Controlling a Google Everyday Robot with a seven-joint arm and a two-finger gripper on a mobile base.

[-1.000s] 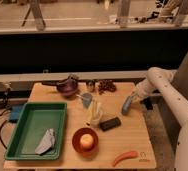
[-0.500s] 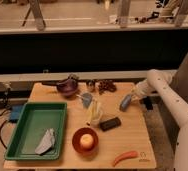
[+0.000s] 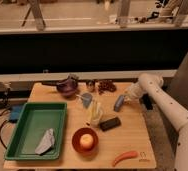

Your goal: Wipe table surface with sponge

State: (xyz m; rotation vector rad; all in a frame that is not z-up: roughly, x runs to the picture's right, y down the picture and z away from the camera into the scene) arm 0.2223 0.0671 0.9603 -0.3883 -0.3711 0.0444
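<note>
Sponge (image 3: 118,103) and gripper (image 3: 126,98) slid left since earlier frame; we see gripper pressing against sponge's upper end, sponge pointing down-left, long axis tilted, seen against table (image 3: 134,131); whether it touches table can't be told.

A blue-grey sponge (image 3: 118,103) is seen on the right half of the wooden table (image 3: 137,131), toward the far side. It is shaped as a small elongated block and is set steeply on end, tilted, with its lower end pointed down at the tabletop and its upper end raised to the right. Whether the lower end is touching the wood cannot be told. The upper end is met by the gripper (image 3: 125,96), which is placed just above and to the right of the sponge, over the table's right part. The table is topped with light, rectangular wood and is viewed from its near long side.
</note>
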